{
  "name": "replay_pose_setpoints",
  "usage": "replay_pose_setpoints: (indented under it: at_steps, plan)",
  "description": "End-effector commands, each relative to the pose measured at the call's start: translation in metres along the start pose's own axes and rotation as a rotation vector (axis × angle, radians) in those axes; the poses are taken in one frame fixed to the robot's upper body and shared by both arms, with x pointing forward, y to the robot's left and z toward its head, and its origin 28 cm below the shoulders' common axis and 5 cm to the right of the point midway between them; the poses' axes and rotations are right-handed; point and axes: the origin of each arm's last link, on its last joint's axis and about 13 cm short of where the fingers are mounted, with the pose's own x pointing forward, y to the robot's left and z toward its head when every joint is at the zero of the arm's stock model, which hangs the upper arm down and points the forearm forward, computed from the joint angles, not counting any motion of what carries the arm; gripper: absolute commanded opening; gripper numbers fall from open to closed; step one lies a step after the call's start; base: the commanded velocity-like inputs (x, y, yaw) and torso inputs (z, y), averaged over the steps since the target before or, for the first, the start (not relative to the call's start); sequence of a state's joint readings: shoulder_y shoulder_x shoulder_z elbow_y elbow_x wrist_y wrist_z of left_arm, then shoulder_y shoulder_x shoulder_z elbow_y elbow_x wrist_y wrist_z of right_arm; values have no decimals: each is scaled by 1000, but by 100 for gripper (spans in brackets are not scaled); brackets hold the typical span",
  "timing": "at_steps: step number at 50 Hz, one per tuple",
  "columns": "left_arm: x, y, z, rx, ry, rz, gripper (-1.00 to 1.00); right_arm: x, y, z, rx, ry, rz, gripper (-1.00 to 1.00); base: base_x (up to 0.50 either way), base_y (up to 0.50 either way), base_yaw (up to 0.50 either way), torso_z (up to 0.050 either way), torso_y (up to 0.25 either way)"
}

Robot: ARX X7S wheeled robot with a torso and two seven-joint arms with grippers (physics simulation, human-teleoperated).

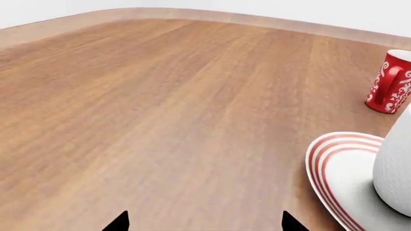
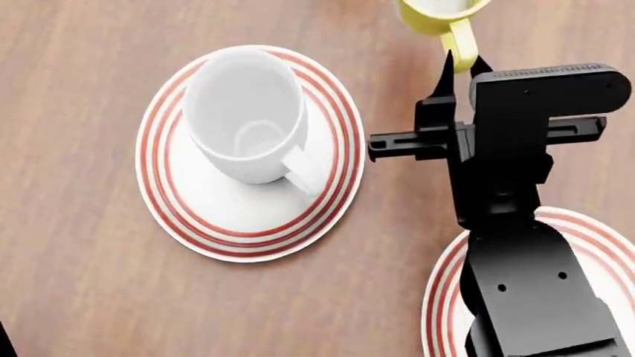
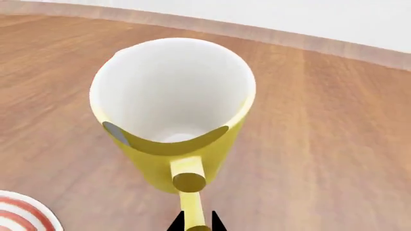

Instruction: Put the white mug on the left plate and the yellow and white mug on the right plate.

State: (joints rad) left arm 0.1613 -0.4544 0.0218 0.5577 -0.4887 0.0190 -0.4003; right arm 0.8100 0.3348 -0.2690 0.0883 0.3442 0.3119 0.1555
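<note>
Right gripper [image 3: 196,222], jaws apparently clamped on the yellow mug's [image 3: 170,115] handle [image 3: 190,192] between them, risks the mug swinging if lifted.

Wood-grain desk [image 2: 79,282], pale rounded edge. On it: left plate [image 2: 169,201] well left of the right tool [image 2: 462,67]; right plate [image 2: 442,297] behind that tool, under its arm; yellow mug [image 3: 170,120] just ahead of the tool, handle toward it; red mug [image 1: 390,82] beyond the left plate, ahead of the left tool [image 1: 205,224].
</note>
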Motion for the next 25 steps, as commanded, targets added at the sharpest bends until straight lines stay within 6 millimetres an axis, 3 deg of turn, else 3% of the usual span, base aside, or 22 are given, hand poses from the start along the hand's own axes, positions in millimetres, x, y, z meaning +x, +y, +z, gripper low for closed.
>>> replay_pose_setpoints:
  at_steps: [1, 21, 25]
  plan:
    - [0, 0, 0, 1, 1, 1, 100, -18, 1, 1, -28, -30, -22, -100, 0, 0, 0, 0, 0]
    - [1, 0, 0, 0, 2, 2, 100, -21, -2, -5, 4, 12, -38, -100, 0, 0, 0, 0, 0]
    - [1, -2, -3, 10, 9, 14, 100, -48, -5, 12, 28, -71, 69, -100, 0, 0, 0, 0, 0]
